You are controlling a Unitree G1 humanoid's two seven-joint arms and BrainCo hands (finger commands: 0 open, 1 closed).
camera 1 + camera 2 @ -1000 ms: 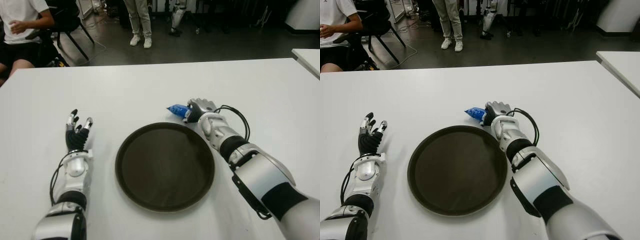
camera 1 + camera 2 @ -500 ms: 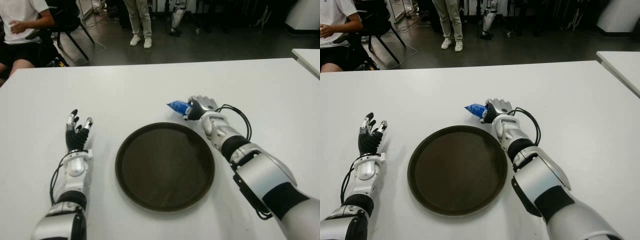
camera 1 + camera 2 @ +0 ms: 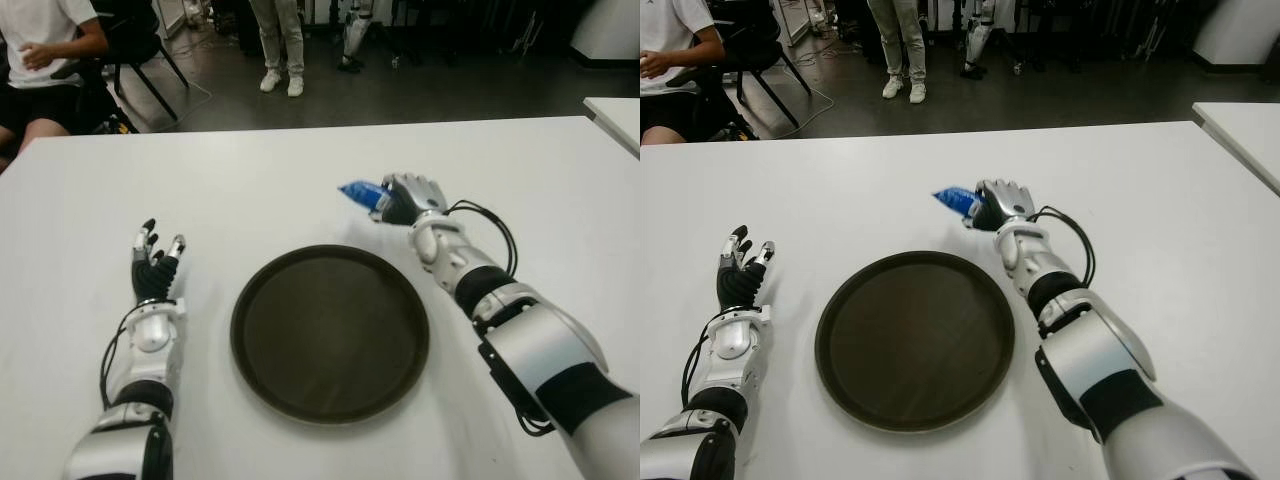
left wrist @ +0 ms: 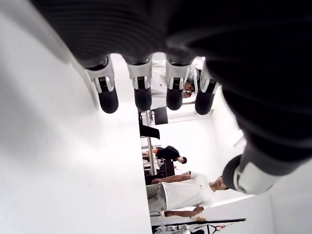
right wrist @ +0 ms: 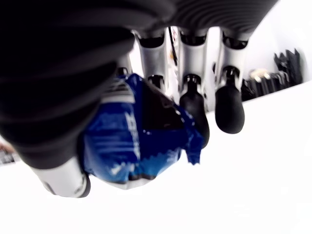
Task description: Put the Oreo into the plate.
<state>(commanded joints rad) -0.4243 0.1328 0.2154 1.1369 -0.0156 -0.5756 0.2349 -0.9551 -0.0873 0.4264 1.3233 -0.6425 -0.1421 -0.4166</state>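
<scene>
A blue Oreo packet (image 3: 360,192) is held in my right hand (image 3: 398,198), just beyond the far right rim of the round dark plate (image 3: 330,332). It appears lifted off the white table (image 3: 260,190). In the right wrist view the fingers (image 5: 194,73) curl around the blue Oreo wrapper (image 5: 136,141). Nothing lies in the plate. My left hand (image 3: 153,265) shows to the left of the plate, fingers spread and holding nothing.
A seated person (image 3: 40,60) is at the table's far left corner, and another person's legs (image 3: 277,45) stand behind the table. A second white table (image 3: 615,115) edges in at the right.
My right hand has risen and moved slightly away from me and to the right, carrying the Oreo packet off the table. The left hand has not moved.
</scene>
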